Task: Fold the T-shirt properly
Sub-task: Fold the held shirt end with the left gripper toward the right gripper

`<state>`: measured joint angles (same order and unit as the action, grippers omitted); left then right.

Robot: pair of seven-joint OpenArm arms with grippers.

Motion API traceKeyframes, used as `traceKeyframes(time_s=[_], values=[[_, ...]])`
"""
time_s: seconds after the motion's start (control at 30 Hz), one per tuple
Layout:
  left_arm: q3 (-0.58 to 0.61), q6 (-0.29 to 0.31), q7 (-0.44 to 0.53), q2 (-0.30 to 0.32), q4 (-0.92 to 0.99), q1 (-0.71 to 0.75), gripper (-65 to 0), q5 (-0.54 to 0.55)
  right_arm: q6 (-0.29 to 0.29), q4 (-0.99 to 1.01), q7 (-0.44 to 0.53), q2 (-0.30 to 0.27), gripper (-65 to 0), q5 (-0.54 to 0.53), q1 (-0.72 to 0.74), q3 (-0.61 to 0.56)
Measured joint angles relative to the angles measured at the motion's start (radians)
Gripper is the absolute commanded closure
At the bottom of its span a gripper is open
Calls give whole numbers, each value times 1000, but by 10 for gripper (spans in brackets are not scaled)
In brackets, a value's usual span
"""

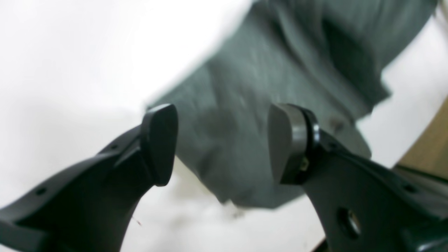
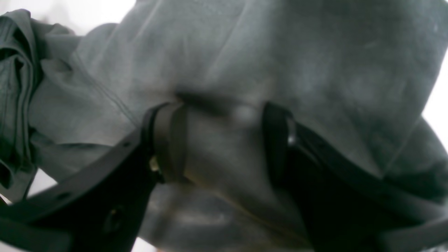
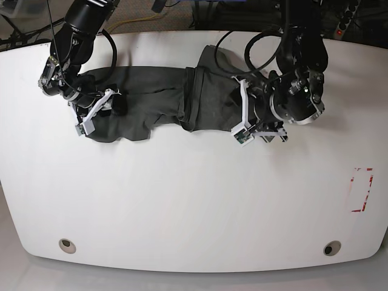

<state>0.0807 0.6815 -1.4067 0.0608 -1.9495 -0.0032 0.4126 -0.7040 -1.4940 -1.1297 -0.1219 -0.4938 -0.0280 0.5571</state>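
Two arms worked over one dark grey T-shirt [image 3: 163, 103], which lay stretched sideways across the far half of the white table [image 3: 194, 206], running from about nine o'clock toward two o'clock in the base view. Its middle was bunched into a thick ridge of folds, and a wrinkled flap hung toward six o'clock near the left end.

At nine o'clock in the base view the right gripper [image 2: 224, 140] sat low on the cloth. Its wrist view showed the jaws set moderately apart with a hump of shirt fabric rising between them and seeming to touch both pads; whether it was truly pinched or merely straddled I could not tell. A crumpled sleeve or hem lay at nine o'clock in that view.

At three o'clock in the base view the left gripper [image 1: 224, 143] hung by the shirt's other end. Its jaws stood wide, with nothing between them, and a corner of the shirt lay past the tips toward twelve and one o'clock, with bare table to either side. That picture was blurred, so I could not say whether the tips touched the cloth.

By my judgement the fold was barely under way. The garment was neither flat nor squared: no clean crease showed, the sleeves were not tucked, and the outline was ragged. Smoothing it, bringing the sides in and doubling it over all appeared still to be done.
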Motion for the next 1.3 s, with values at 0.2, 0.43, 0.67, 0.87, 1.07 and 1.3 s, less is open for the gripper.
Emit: traceKeyframes(time_s=[0.2, 0.43, 0.67, 0.87, 1.07, 1.3], values=[[124, -1, 105, 85, 12, 52, -374, -9, 0, -2, 0, 0, -327, 0, 1, -1], [340, 1, 174, 74, 123, 33, -374, 4, 1, -3, -6, 14, -327, 1, 3, 0], [349, 0, 167, 24, 156, -64, -372, -8, 0, -3, -4, 28, -327, -1, 4, -3], [245, 1, 174, 16, 38, -82, -372, 4, 0, -3, -4, 27, -327, -3, 4, -3], [259, 0, 169, 35, 82, -103, -372, -54, 0, -4, -6, 27, -327, -1, 6, -3], [393, -1, 167, 50, 281, -171, -372, -74, 0, -4, -6, 28, -327, 0, 6, -2]])
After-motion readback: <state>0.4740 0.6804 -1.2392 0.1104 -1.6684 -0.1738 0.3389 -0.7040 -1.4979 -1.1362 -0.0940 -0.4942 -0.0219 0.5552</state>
